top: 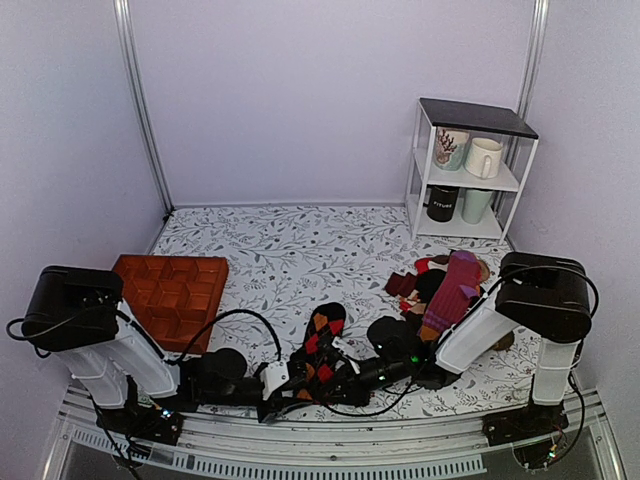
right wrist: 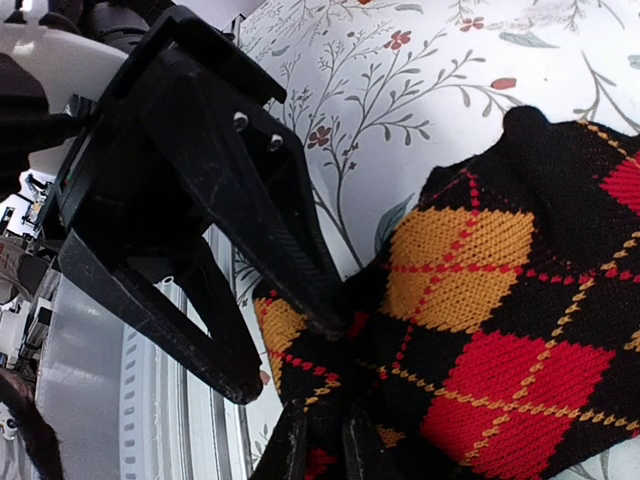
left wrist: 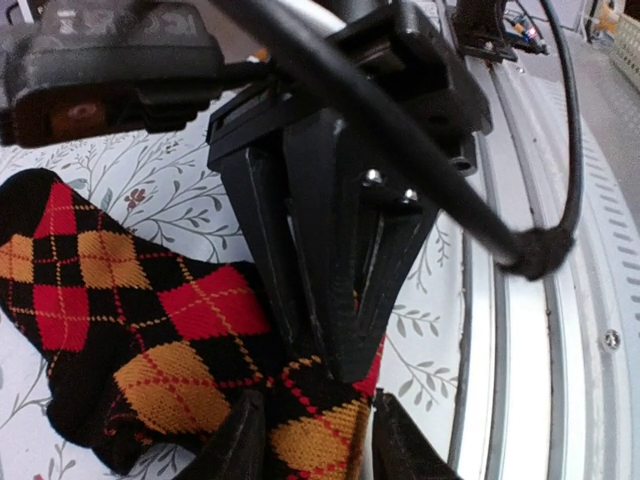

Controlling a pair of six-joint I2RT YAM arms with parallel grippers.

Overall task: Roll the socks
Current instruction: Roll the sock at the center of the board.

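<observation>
Right pincer (right wrist: 322,425) pinches the socks (right wrist: 500,330); left pincer (left wrist: 318,410) straddles them, spread.

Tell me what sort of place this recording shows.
Probably a lab test booth: plain walls on metal framing, a floral tablecloth, and a staged small shelf of mugs.

Top view high, rear, facing table (top: 300,240); wrist views close, facing each other, sharing socks (left wrist: 190,310).
</observation>
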